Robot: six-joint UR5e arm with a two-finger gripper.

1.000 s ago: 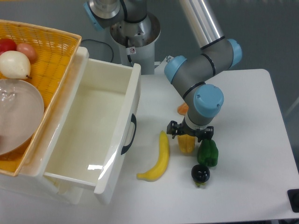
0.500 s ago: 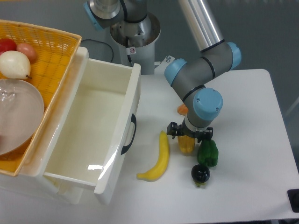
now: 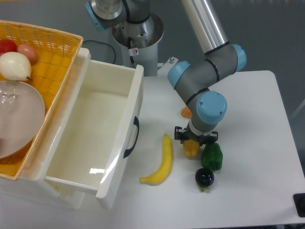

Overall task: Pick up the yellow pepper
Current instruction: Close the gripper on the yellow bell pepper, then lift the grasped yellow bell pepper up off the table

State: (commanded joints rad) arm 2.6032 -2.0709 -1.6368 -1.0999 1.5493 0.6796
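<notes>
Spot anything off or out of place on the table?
Nothing stands out. The tool is down over the yellow pepper, with the banana, green pepper and a dark round fruit lying intact nearby. The white bin sits upright, nothing spilled.

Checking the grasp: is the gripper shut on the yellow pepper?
Not yet: the gripper is still partly open, with its fingers around the top of the yellow pepper.

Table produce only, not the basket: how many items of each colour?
Yellow: 2, the banana and the yellow pepper under the gripper
Green: 1, the green pepper
Black: 1, a dark round fruit
Orange: 1, a piece partly hidden behind the arm
Total: 5
</notes>
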